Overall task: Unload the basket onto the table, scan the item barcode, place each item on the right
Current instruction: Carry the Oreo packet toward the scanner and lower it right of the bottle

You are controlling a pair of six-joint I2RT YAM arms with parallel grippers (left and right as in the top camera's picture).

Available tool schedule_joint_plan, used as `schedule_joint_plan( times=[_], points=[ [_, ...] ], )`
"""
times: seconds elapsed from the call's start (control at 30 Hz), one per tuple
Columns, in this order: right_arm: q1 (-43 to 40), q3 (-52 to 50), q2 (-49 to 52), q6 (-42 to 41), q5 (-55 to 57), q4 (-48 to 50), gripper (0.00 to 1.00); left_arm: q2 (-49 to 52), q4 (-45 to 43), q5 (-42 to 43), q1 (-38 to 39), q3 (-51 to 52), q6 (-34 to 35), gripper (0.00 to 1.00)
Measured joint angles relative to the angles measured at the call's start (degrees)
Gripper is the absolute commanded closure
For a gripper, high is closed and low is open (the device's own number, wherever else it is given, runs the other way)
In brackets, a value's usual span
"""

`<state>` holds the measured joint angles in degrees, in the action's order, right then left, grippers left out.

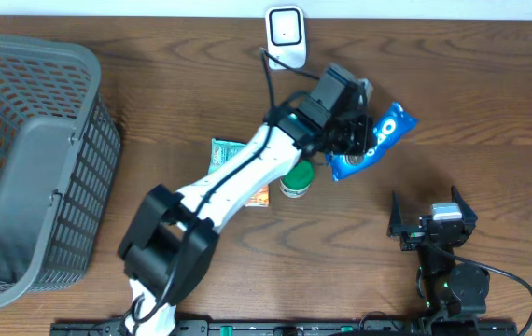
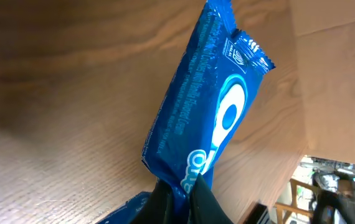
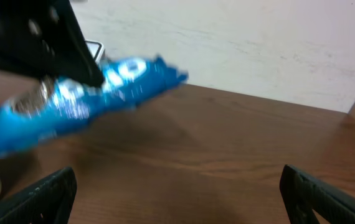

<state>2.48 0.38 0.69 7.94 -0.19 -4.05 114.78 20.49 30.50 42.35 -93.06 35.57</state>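
A blue snack packet (image 1: 378, 140) with white lettering hangs above the table right of centre, pinched by my left gripper (image 1: 352, 135), which is shut on it. In the left wrist view the blue packet (image 2: 212, 118) rises from between the black fingers (image 2: 205, 202). The white barcode scanner (image 1: 286, 34) stands at the table's far edge, a little left of the packet. My right gripper (image 1: 431, 224) sits near the front right, open and holding nothing. In the right wrist view the blue packet (image 3: 103, 93) floats ahead to the left, and the open fingers (image 3: 47, 196) frame bare wood.
A grey mesh basket (image 1: 33, 159) fills the left side. A green-lidded jar (image 1: 296, 179), a green packet (image 1: 224, 152) and an orange packet (image 1: 259, 195) lie under the left arm near the centre. A black cable (image 1: 271, 79) runs along the left arm.
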Motion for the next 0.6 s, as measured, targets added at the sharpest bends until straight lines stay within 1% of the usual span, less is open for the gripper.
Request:
schedule_joint_plan(
  times=[0.23,0.6],
  points=[
    [0.0,0.0,0.0,0.0,0.0,0.0,0.01,3.91,-0.02,-0.04,0.52,0.0,0.76,0.93],
    [0.0,0.0,0.0,0.0,0.0,-0.02,0.01,4.15,0.02,-0.33,0.52,0.02,0.85,0.92]
  ],
)
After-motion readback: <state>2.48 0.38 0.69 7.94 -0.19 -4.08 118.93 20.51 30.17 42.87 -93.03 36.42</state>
